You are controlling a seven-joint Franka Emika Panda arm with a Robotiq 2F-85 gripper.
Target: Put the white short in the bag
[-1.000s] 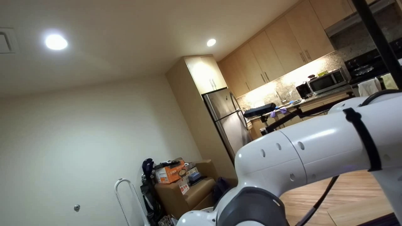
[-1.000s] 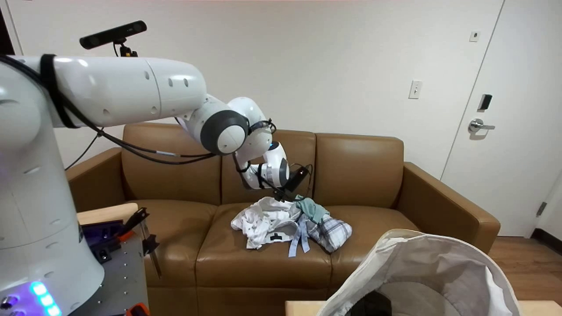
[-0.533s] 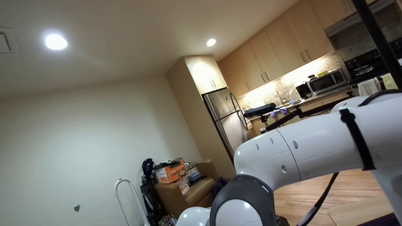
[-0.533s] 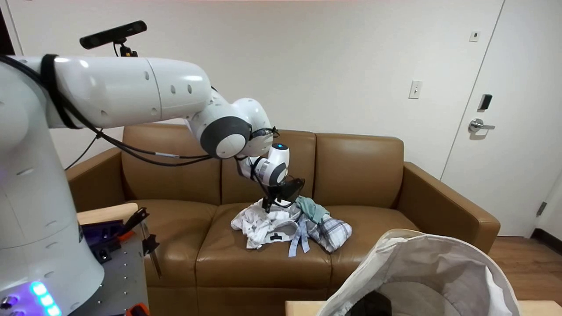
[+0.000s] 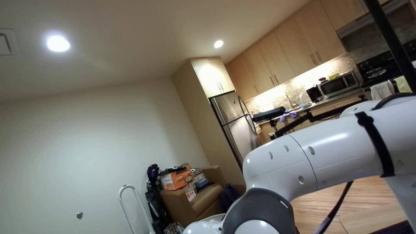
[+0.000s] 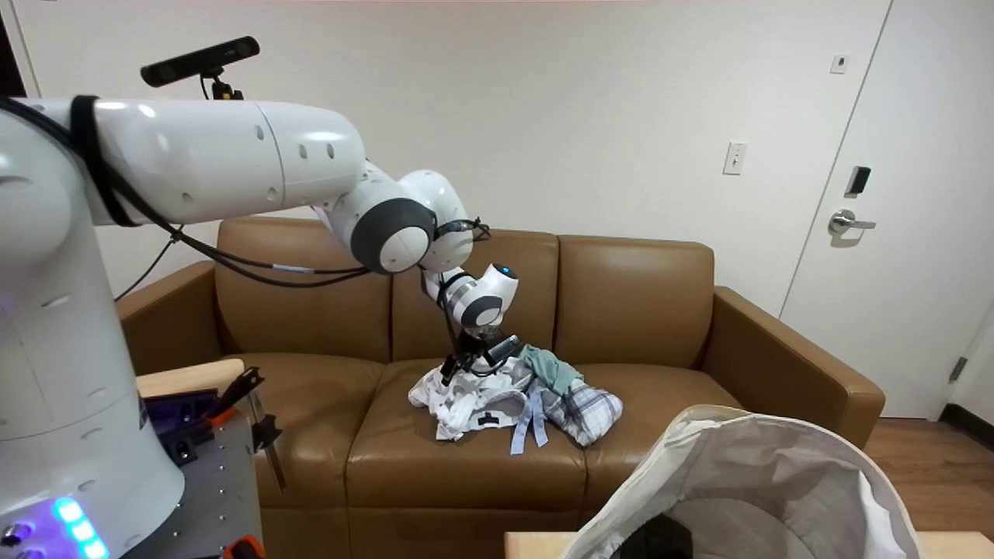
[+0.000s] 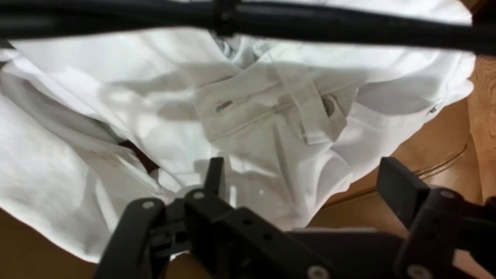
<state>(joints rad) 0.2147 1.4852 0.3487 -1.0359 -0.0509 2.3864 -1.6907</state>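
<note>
The white shorts point(image 7: 248, 116) lie crumpled on the couch, with a waistband, belt loop and buttonhole visible in the wrist view. In an exterior view they show as part of a white pile point(image 6: 458, 411) on the middle cushion. My gripper point(image 7: 304, 170) is open, its fingers wide apart. White cloth lies beyond the left finger, and the right finger is over bare brown cushion. In an exterior view the gripper point(image 6: 458, 365) is at the back left of the white pile; I cannot tell whether it touches. The white bag point(image 6: 776, 458) stands open at the front right, with something dark inside.
A green cloth point(image 6: 551, 369) and a plaid cloth point(image 6: 586, 411) lie against the right of the white pile. The brown couch point(image 6: 637, 295) has a backrest behind the arm. The bag stands on a light wooden table point(image 6: 536, 545). A black cable point(image 7: 329, 23) crosses the wrist view.
My gripper has moved left and down toward the white pile, and the wrist has turned and tilted. The clothes and the bag have not moved.
</note>
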